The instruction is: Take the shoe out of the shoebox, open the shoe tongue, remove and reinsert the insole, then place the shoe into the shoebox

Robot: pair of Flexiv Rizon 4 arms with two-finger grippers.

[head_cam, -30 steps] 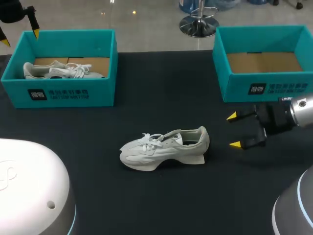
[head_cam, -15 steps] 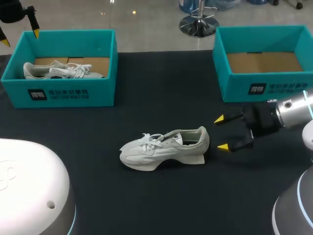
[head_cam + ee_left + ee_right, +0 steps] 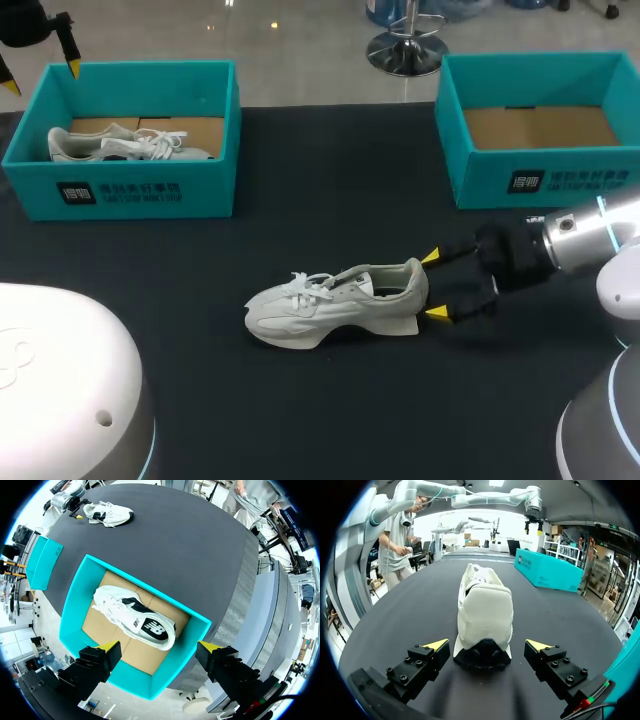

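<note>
Right wrist view: the shoe (image 3: 484, 605) lies lengthwise straight ahead, heel nearest, flanked untouched by the spread-fingered right gripper (image 3: 488, 644) (left gripper (image 3: 159, 645), also spread, is well apart).

My right gripper (image 3: 434, 285) sits at the heel of the white shoe (image 3: 335, 305).
Its yellow tips stand spread just behind the heel. The shoe rests upright on the black table (image 3: 330, 180), toe toward my left. I see another shoe (image 3: 120, 145) in the left shoebox (image 3: 120, 190).
</note>
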